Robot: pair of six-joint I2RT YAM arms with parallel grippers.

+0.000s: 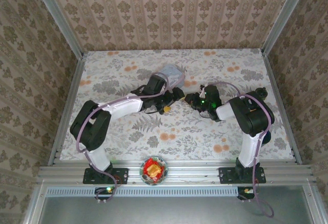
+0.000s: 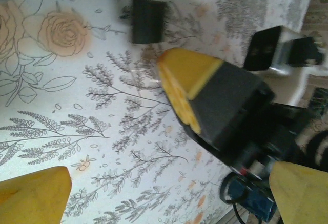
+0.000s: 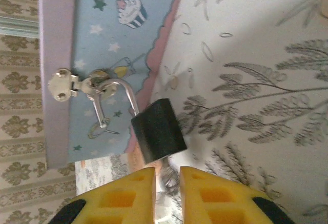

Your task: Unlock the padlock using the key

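The padlock (image 3: 158, 130) hung by its shackle from the blue tin's (image 3: 102, 39) hasp, just before the right gripper (image 3: 167, 193), its jaws nearly closed; the left gripper's (image 2: 166, 183) jaws stood wide open.

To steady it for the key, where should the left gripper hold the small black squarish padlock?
Probably the padlock body, pinched across its flat sides from above; the thin metal shackle is hooked through the pale blue tin's clasp, and the right gripper faces its free end.
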